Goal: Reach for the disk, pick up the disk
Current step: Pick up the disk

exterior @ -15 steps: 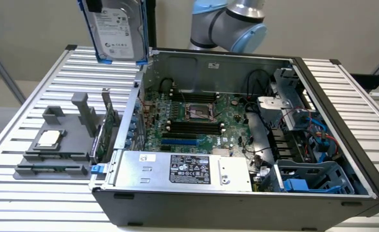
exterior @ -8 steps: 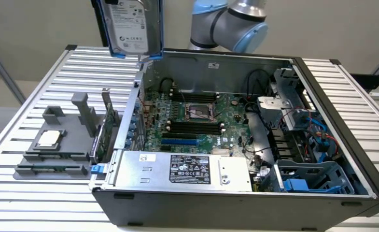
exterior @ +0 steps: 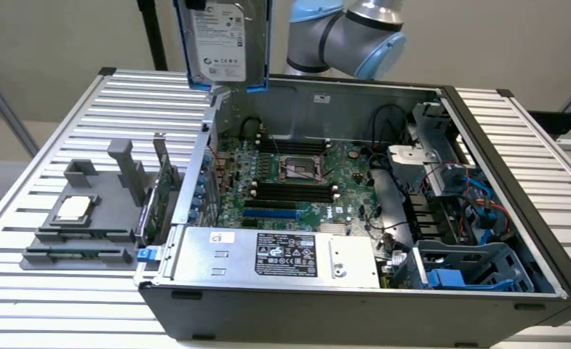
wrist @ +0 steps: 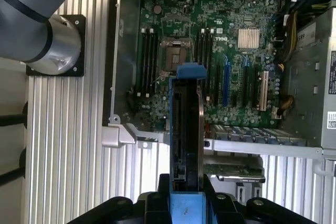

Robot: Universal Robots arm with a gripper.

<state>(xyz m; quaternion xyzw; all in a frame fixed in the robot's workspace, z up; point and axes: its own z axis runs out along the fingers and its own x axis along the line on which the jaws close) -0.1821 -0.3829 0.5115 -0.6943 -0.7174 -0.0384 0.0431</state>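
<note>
The disk point(exterior: 222, 40) is up in the air, high over the open computer case point(exterior: 363, 309). It stands straight up on its edge. I can see its white label, and a blue strip runs down each side of it. In the exterior view it hangs at about 11 o'clock from the middle of the case, just above the case's far corner, and it touches nothing down there.

In the wrist view the gripper point(wrist: 186, 195) has the disk point(wrist: 186, 129) tight between its jaws. A black finger point(wrist: 155, 203) sits on each side of the blue frame and the jaws squeeze in on it, so the disk is held. From there the disk shows edge-on, thin and dark with a blue cap at its far end.

Part of the grey and blue robot arm point(exterior: 353, 33) shows at 12 o'clock in the exterior view.

Inside the case lies the green motherboard point(exterior: 295, 185) with a square chip socket point(exterior: 300, 169) near its middle. A silver power supply box point(exterior: 276, 254) with a black label sits at 6 o'clock from the board. A blue cage point(exterior: 470, 270) sits at about 4 o'clock.

The case rests on a table point(exterior: 43, 309) of metal slats. At 9 o'clock from the case a grey holder point(exterior: 81, 240) lies on the table, with a small square silver chip point(exterior: 76, 209) in it.
</note>
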